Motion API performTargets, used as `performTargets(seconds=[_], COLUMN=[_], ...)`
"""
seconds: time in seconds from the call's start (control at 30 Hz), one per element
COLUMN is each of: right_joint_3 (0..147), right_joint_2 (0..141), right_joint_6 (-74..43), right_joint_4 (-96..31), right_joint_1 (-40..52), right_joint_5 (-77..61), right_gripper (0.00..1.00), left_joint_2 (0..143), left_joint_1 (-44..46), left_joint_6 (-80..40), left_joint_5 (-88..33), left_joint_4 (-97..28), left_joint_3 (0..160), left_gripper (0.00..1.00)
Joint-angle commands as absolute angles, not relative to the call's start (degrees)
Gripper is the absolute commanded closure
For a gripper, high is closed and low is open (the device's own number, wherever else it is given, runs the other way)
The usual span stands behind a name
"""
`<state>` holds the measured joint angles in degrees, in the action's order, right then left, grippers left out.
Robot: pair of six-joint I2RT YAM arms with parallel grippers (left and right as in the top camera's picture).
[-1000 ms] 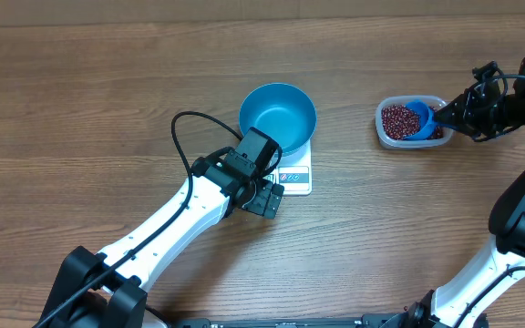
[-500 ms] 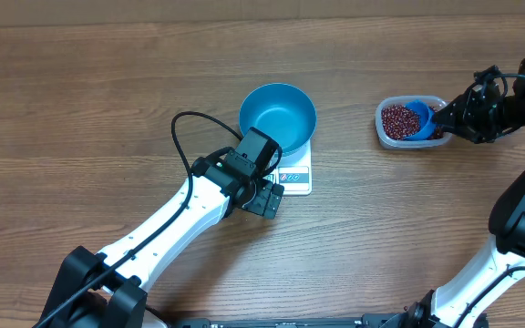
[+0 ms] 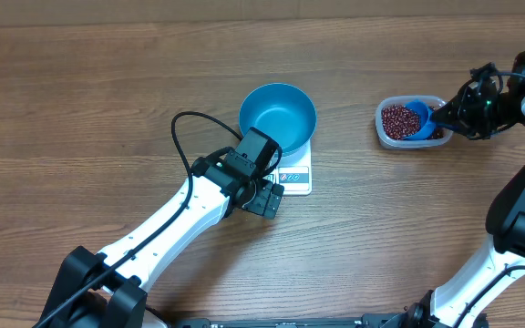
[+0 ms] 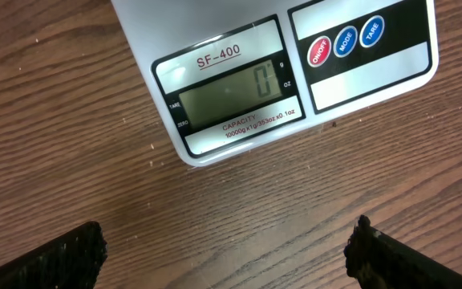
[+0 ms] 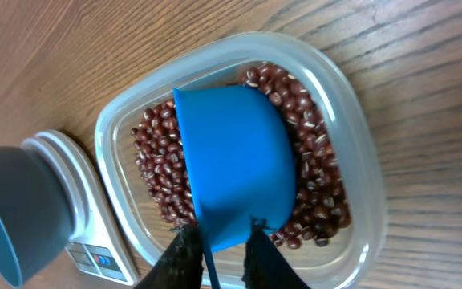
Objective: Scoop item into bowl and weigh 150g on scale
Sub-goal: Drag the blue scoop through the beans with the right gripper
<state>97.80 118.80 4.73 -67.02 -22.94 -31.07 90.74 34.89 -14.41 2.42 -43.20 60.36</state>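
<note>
Beans: all in the clear tub, near the bench's right edge, far half. None visible in the bowl, which sits on the scale about bench centre. The display reads 0, so the bowl looks tared out.

Scoop: lying in the beans, apparently on its side. Right fingers are closing on its handle. Left fingers are spread wide with nothing between them, over bare bench just beside the scale's display edge.

Progress: setup done, no beans moved across yet. The whole 150 g is left to do.

Not visible: the scoop's inside, so I cannot tell its load. The handle is cut off at the right wrist view's lower edge.
</note>
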Motion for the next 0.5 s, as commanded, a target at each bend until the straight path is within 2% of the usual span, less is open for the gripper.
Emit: performTargets(seconds=[0.0, 0.17, 0.47], right_joint_3=[97.4, 97.4, 97.4], right_joint_2=[119.4, 119.4, 119.4], right_joint_6=[4.4, 4.4, 4.5], right_joint_4=[-66.7, -66.7, -66.5], right_joint_1=[-22.5, -22.5, -23.1], right_joint_5=[-30.7, -30.7, -32.7], right_gripper=[0.87, 0.96, 0.96], left_joint_2=[90.3, 90.3, 90.3], left_joint_1=[35.3, 35.3, 35.3], left_joint_6=[-13.3, -13.3, -13.3], left_joint_5=[3.0, 3.0, 3.0], left_joint_4=[-43.0, -43.0, -43.0], left_joint_3=[60.1, 60.1, 60.1], left_gripper=[0.0, 0.0, 0.0])
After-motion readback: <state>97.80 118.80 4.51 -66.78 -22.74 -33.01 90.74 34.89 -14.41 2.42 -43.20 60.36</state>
